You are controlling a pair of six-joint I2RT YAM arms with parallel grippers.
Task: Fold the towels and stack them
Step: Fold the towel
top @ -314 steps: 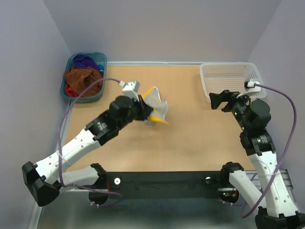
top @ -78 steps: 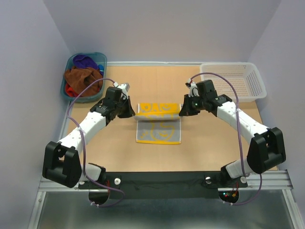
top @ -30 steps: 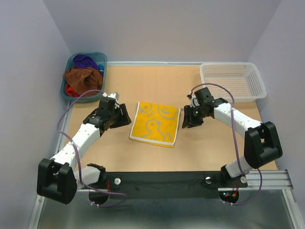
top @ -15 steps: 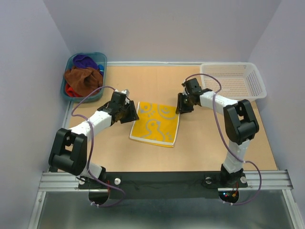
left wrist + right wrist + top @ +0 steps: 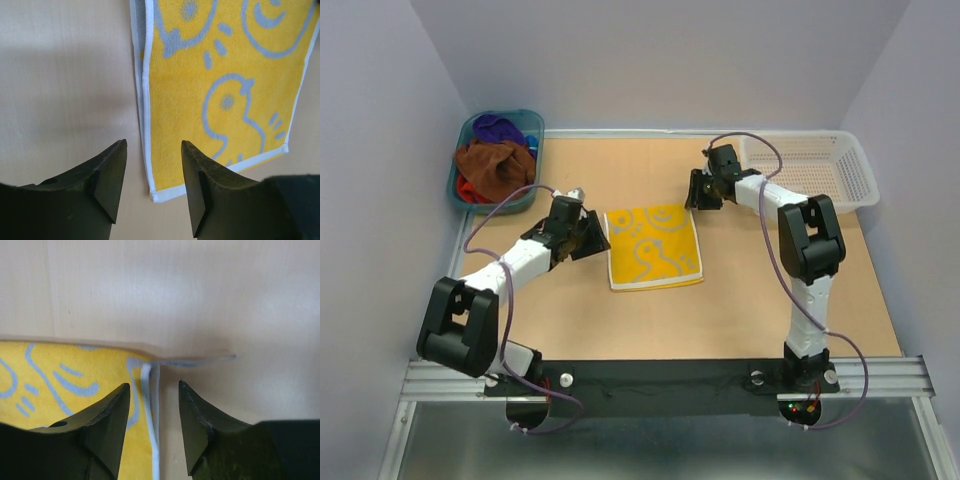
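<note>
A yellow towel [image 5: 655, 248] with pale duck pattern lies folded flat on the table's middle. My left gripper [image 5: 593, 238] hovers at its left edge, open; in the left wrist view the towel's white-hemmed near corner [image 5: 152, 192] lies in the gap of the left gripper [image 5: 153, 145], touching neither finger. My right gripper [image 5: 698, 195] is open at the towel's far right corner; the doubled hem [image 5: 152, 390] runs through the gap of the right gripper [image 5: 153, 386]. Brown [image 5: 495, 165], purple [image 5: 500, 127] and red [image 5: 467, 190] towels are heaped in the tub.
The teal plastic tub [image 5: 533, 150] stands at the far left corner of the table. A white mesh basket [image 5: 810, 170] stands at the far right, just beyond my right arm. Grey walls close in the back and both sides.
The yellow towel has turned from tilted to nearly square and slid slightly right. My right gripper moved farther away to its far right corner and is opening. My left gripper stayed near the left edge.
</note>
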